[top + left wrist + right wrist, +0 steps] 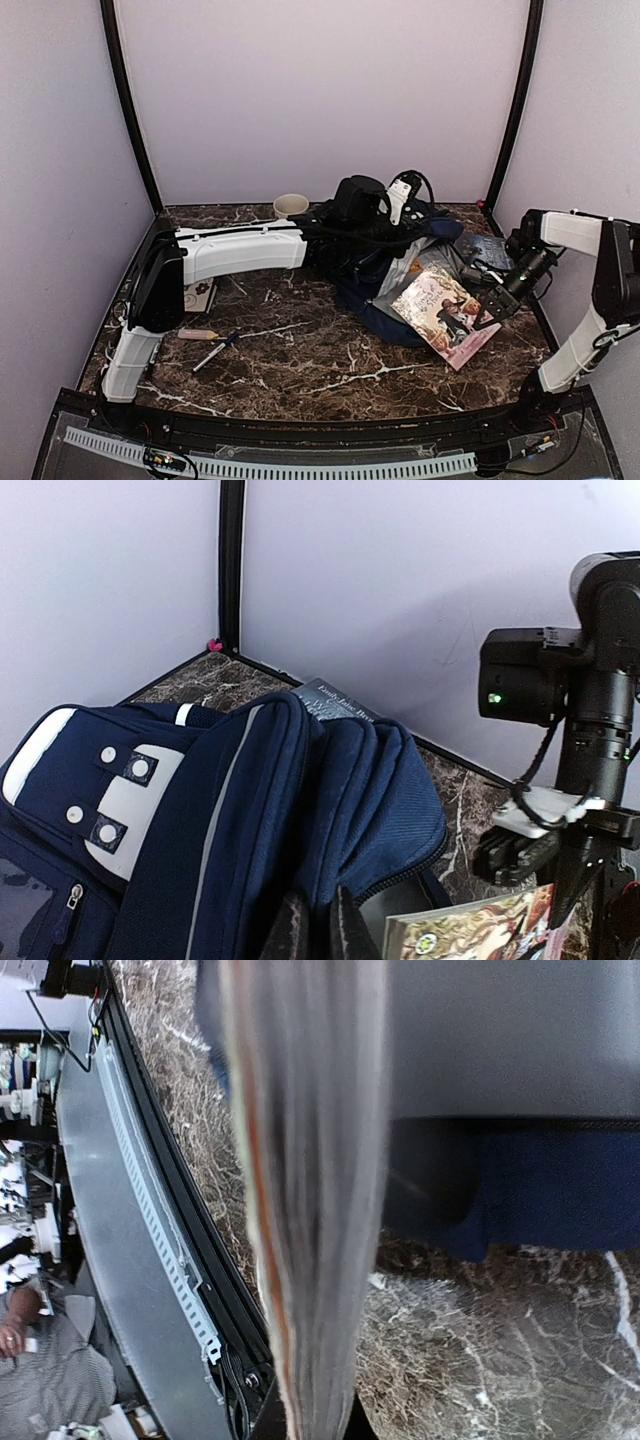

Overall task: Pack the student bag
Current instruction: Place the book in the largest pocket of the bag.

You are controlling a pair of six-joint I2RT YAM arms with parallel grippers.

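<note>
The student bag point(375, 305) lies toward the far right of the marble surface point(300, 385), slumped on its side, with its mouth open toward the near right and pale grey lining showing. In the left wrist view its navy fabric point(230, 810) fills the lower frame, with white patches and snap studs at the left.

The left arm point(240, 250) reaches across from the left side. The left jaws are closed on a fold of the bag's upper edge, which they hold up at the bottom of the left wrist view.

A colourful picture book point(445, 312) lies tilted across the bag's open mouth, with its near corner sticking out over the surface. The right jaws are clamped on its right edge. From the right wrist the book shows edge-on, a blurred band of pages in front of the navy cloth.

A second, grey-covered book point(335, 700) lies just beyond the bag, toward the far right corner.

On the left of the surface, well apart from the bag, are a pale marker point(197, 334) and a dark pen point(215, 352). A cream cup point(290, 205) stands at the far edge, left of the bag.
</note>
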